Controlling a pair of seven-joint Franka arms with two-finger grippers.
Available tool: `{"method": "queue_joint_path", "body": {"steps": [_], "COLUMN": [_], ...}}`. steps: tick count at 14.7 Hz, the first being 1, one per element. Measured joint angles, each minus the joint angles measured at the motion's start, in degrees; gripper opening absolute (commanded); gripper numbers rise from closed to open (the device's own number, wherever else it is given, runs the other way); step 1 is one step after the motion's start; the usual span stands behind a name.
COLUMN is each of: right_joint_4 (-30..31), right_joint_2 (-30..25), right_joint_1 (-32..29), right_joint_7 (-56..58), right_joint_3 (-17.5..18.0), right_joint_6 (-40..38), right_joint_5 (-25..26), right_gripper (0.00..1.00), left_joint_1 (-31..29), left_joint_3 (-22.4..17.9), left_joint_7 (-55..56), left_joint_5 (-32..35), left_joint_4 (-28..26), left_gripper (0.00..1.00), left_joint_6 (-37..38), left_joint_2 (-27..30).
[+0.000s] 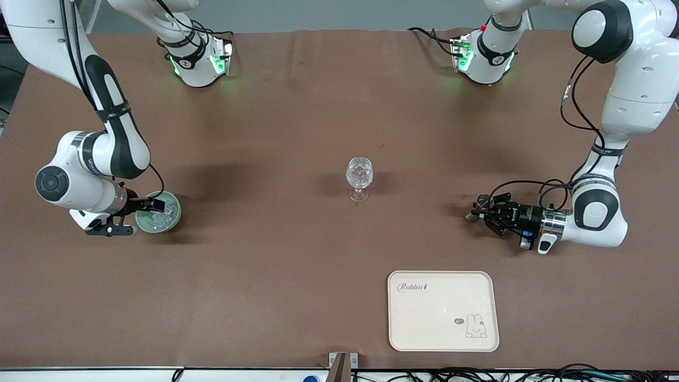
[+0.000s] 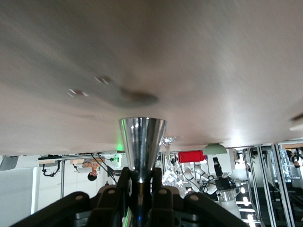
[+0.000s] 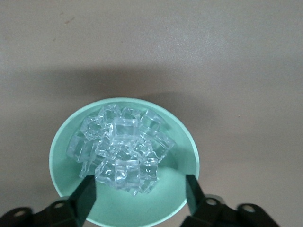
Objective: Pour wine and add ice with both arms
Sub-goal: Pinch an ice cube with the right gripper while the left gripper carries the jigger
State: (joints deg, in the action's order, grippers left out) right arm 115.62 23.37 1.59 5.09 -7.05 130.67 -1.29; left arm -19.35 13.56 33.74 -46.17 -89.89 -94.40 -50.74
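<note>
A cream tray (image 1: 443, 310) with a rabbit drawing lies on the brown table (image 1: 297, 116), apparently bare, near its camera-side edge.

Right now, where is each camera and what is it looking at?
Front view: high across the table, facing both arms, a clear stemmed wine glass mid-table.
Left wrist view: on the left gripper, shut on a shiny metal cone-shaped cup.
Right wrist view: over the round mint-green bowl of ice, right gripper astride.
Front shares that bowl.
</note>
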Motion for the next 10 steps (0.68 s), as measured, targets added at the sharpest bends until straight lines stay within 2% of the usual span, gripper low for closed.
{"method": "queue_joint_path", "body": {"steps": [2, 6, 10], "right_joint_4": [0.18, 0.6, 0.68], "right_joint_2": [0.0, 0.56, 1.42], "right_joint_1": [0.02, 0.05, 0.05], "right_joint_7": [0.0, 0.0, 0.0], "right_joint_3": [0.25, 0.94, 0.99], "right_joint_6": [0.0, 1.1, 1.42], "right_joint_5": [-0.01, -0.11, -0.14], "right_gripper": [0.66, 0.66, 0.61], "left_joint_1": [0.03, 0.16, 0.77], "left_joint_3": [2.07, 7.35, 12.5], "left_joint_7": [2.83, 11.03, 19.51], "left_joint_5": [-0.03, -0.05, -0.05], "left_joint_4": [0.87, 1.43, 1.31], "left_gripper": [0.0, 0.01, 0.01], "left_joint_6": [-0.03, -0.7, -3.32], "left_joint_2": [0.85, 4.37, 7.63]}}
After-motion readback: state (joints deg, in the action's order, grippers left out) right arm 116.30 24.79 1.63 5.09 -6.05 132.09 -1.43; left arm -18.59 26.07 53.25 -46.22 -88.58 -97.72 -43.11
